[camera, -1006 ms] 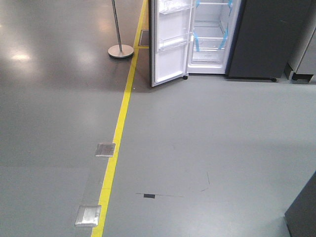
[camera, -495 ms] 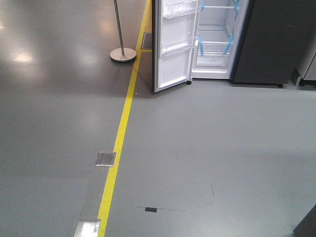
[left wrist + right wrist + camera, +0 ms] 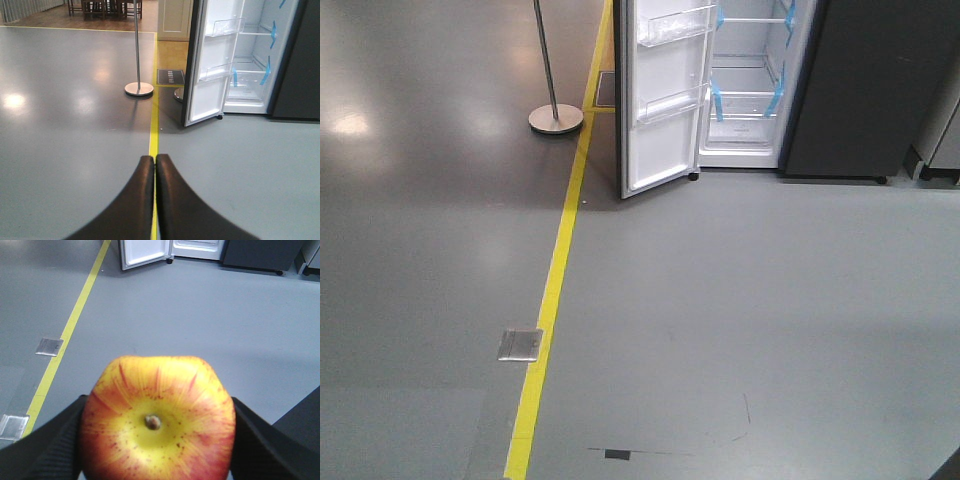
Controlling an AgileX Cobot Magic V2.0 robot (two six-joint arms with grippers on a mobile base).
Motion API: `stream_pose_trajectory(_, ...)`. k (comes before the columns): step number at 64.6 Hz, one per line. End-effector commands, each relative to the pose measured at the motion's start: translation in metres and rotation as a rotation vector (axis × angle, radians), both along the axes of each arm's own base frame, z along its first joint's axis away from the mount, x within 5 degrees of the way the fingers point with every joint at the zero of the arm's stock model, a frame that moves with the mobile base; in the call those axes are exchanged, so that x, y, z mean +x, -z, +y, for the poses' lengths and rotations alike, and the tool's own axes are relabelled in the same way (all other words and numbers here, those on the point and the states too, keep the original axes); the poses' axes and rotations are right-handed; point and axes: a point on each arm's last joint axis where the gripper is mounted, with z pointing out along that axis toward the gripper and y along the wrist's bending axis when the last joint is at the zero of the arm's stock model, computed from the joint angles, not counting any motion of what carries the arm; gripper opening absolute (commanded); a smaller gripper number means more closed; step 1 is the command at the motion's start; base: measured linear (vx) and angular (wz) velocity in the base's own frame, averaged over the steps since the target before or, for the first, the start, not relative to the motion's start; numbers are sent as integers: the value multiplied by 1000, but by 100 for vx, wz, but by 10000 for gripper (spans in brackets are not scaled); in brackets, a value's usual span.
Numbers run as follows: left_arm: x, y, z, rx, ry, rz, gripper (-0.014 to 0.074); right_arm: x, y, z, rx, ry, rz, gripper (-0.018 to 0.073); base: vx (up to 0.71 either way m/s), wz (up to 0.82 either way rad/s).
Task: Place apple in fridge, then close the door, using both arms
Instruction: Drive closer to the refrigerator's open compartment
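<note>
At the top centre of the front view, fridge [image 3: 750, 95] standing open, door [image 3: 660, 130] swung left beside a yellow floor line [image 3: 555, 290], low in the right wrist view, apple [image 3: 157, 390] clamped in the right gripper [image 3: 158, 412], left gripper [image 3: 155, 162] pinched together.

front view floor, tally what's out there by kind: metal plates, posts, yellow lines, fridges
metal floor plates: 2
post on a round base: 1
yellow line: 1
fridge: 1
total: 5
</note>
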Motion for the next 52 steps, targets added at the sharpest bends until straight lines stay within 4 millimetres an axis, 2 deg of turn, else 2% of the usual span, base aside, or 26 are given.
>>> stream_pose_trajectory(1, 1, 1, -2, -5, 20, -56, -5, 3, -14, -1, -6, 9, -93, 188, 16, -6)
stream_pose_trajectory(52, 1, 1, -2, -5, 20, -56, -5, 3, -14, -1, -6, 9, -93, 188, 16, -7)
